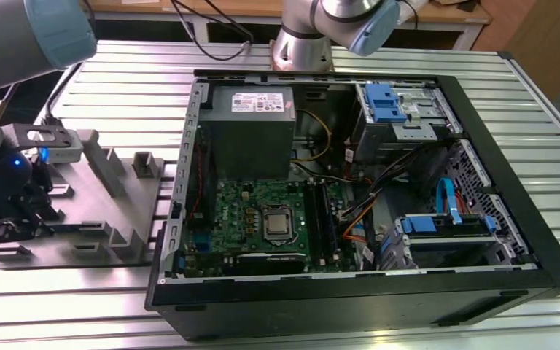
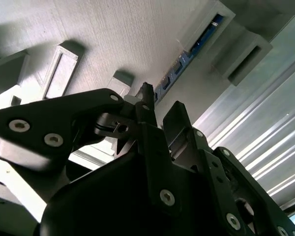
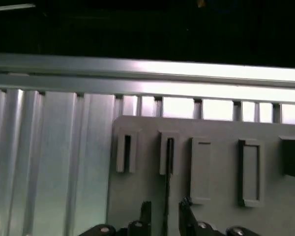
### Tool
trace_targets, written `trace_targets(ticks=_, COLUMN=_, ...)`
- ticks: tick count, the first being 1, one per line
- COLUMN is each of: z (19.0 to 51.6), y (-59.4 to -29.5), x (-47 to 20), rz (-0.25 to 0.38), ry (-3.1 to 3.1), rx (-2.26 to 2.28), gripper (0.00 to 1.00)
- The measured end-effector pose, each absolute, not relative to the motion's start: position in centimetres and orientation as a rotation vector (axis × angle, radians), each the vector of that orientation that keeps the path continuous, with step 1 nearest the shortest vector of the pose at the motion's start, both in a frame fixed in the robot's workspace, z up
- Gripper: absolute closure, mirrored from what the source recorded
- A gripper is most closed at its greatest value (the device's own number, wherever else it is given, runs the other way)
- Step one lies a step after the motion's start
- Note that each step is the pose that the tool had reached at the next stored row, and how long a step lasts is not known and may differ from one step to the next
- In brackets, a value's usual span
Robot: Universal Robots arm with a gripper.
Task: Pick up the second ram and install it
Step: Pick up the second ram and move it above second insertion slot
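The claw (image 3: 164,210) hangs open, a finger on either side of the memory stick (image 3: 168,167). The stick stands on edge in the grey holder (image 3: 216,129) on the counter (image 1: 125,73), well apart from the computer case (image 1: 513,240). By my reckoning, lifting and fitting both remain.

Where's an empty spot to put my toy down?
The ribbed table is bare between the grey fixture plate and the arm's base, and along the near edge before the plate. Inside the computer case, cables and drives crowd everything.
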State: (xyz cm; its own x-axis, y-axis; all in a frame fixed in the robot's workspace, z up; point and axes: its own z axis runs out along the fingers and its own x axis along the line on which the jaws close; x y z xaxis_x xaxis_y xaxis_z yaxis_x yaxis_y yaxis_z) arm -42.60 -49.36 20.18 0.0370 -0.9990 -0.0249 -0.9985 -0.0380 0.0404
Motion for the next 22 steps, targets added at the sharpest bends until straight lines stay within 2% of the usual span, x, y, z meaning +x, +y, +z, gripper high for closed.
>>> trace_targets(ticks=22, z=19.59, y=-49.20, x=-42.61, rz=-0.068, ry=-2.171, rx=2.255, gripper=0.64)
